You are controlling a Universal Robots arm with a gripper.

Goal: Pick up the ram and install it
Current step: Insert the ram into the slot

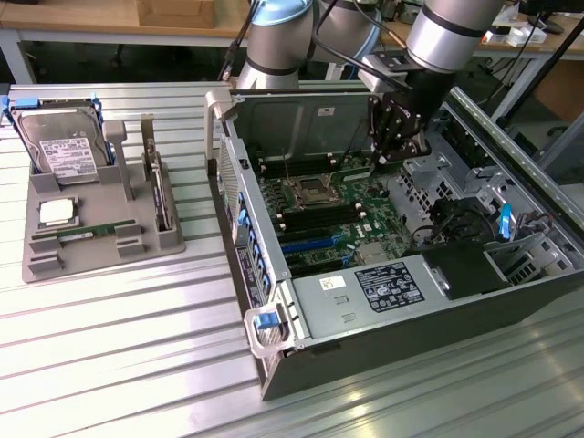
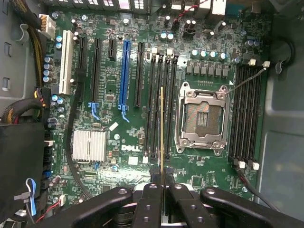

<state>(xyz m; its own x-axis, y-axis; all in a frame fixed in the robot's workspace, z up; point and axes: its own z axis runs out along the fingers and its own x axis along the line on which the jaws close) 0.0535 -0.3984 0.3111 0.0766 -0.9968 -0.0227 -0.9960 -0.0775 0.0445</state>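
My gripper [image 2: 162,183] is shut on the ram [image 2: 162,133], which shows edge-on as a thin green and gold strip. The stick hangs over the row of black memory slots [image 2: 154,104], just beside the open CPU socket [image 2: 202,118] on the green motherboard [image 2: 118,142]. In the exterior view the gripper [image 1: 394,151] reaches down into the open computer case [image 1: 274,365], above the far part of the board. A second, like stick [image 1: 87,234] lies in the grey holder [image 1: 91,260] at the exterior view's left.
The grey holder also carries a hard drive [image 1: 64,146] and a square silver CPU chip [image 1: 57,213]. Inside the case are a silver heatsink [image 2: 89,145], black cables [image 2: 71,142] and a black box [image 1: 388,287]. The case stands on a ribbed metal table [image 1: 119,347].
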